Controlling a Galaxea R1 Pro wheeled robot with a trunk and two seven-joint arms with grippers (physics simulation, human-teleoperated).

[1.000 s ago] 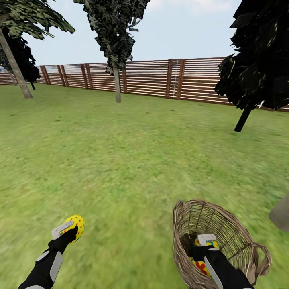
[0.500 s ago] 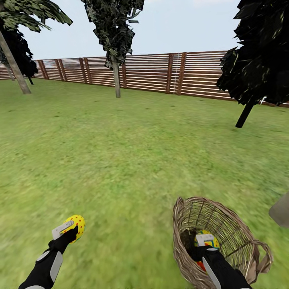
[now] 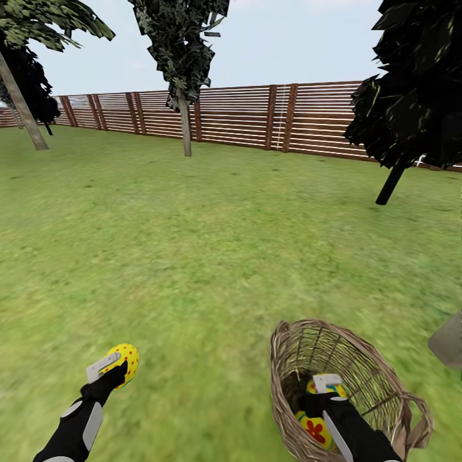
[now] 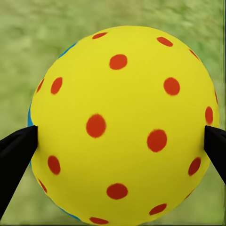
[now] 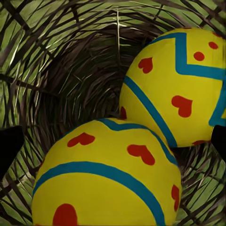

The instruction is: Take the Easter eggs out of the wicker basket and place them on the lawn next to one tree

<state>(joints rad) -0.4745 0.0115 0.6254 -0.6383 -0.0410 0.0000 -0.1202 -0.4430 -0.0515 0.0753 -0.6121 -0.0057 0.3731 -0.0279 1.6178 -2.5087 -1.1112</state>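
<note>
The left end effector [image 3: 114,367] is clenched on a yellow red-dotted egg [image 3: 122,361], held above the lawn [image 3: 212,244]; the right end effector [image 3: 328,385] reaches into the wicker basket [image 3: 372,378], parted around two eggs, whether gripping I cannot tell. Both basket eggs [image 5: 181,87] are yellow with blue bands and red hearts.

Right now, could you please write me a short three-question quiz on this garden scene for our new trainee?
1. True or false: the left claw grips a yellow red-dotted Easter egg over the mottled green lawn.
2. How many yellow, blue-banded eggs lie in the brown woven wicker basket? A) none B) one C) two
3. Fill in: the right claw reaches into the ____.

Key: 1 true. 2 C: one egg nearer the wrist camera, another beside it. 3 basket.
</note>
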